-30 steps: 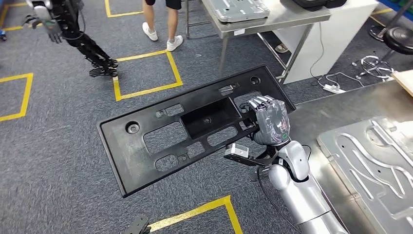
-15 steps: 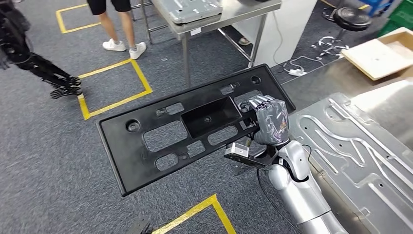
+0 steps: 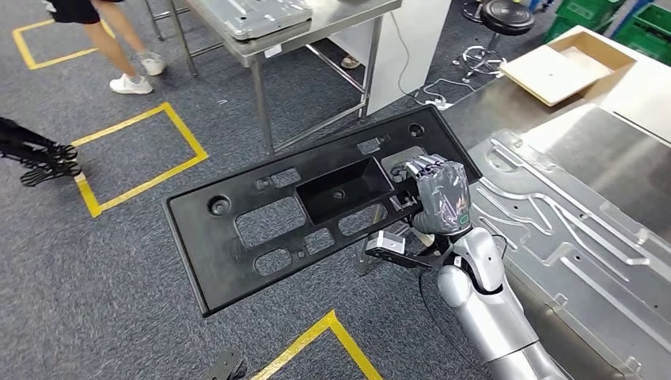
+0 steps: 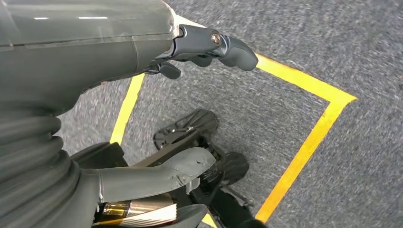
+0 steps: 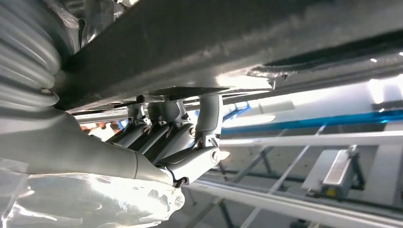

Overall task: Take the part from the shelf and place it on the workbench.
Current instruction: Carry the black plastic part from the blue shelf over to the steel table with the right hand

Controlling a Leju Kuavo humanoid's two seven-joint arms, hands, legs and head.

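One black part (image 3: 316, 206), clamped at its right end in the right hand (image 3: 439, 198), swings closer to the surface (image 3: 633, 158) as the view turns; the left hand (image 4: 209, 45) hangs, fingers apart.

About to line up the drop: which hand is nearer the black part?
Right. The right hand grips the black part at its right end, fingers hooked through a cutout. The left hand hangs low over the carpet, holding nothing.
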